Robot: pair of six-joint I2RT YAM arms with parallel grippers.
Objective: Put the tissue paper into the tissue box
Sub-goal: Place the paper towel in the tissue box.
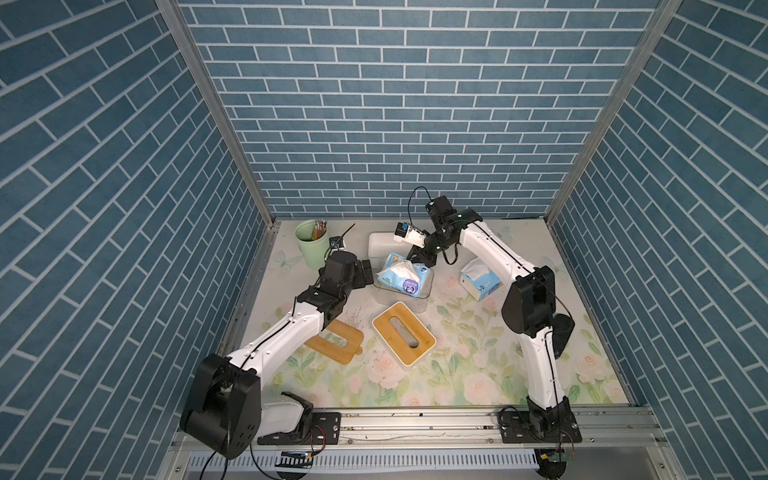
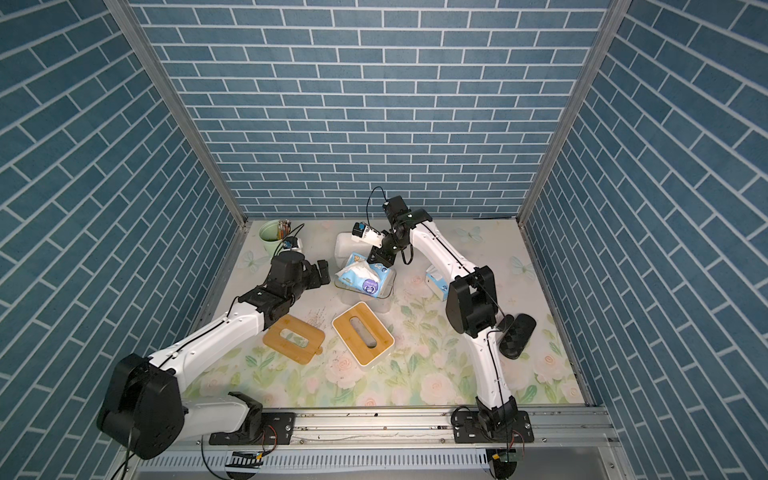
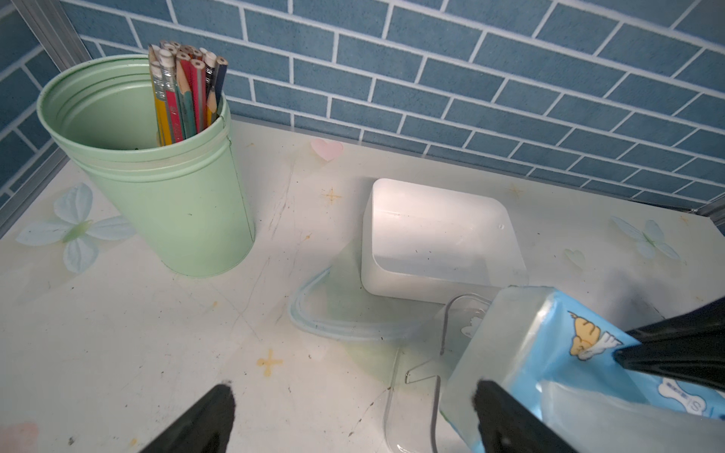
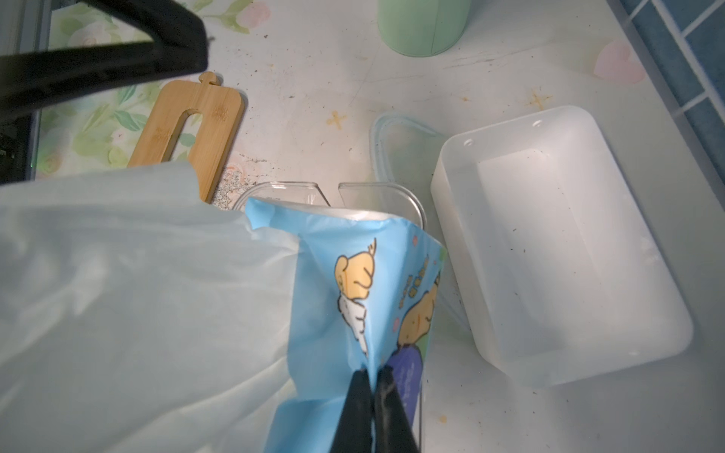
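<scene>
The right gripper (image 4: 370, 374) has its two jaws squeezed narrow on a fold of the blue wrapper of one tissue pack (image 1: 401, 276). That pack lies slanted across the open top of the clear box (image 4: 286, 192), with white tissue bulging from its torn face. The left gripper (image 3: 355, 392) stands wide and holds nothing, just beside the same pack.

There are two tissue packs in all: the second pack (image 1: 482, 282) lies apart, near the right arm. There are three boxes: the clear one, an empty frosted box (image 3: 392, 274) just behind it, and a white box (image 1: 419, 357) that wears one bamboo lid (image 1: 390, 322). A second bamboo lid (image 4: 223, 113) lies flat on the table (image 1: 457, 374). One green cup (image 3: 176, 215) holds a bunch of pencils (image 3: 184, 98).
</scene>
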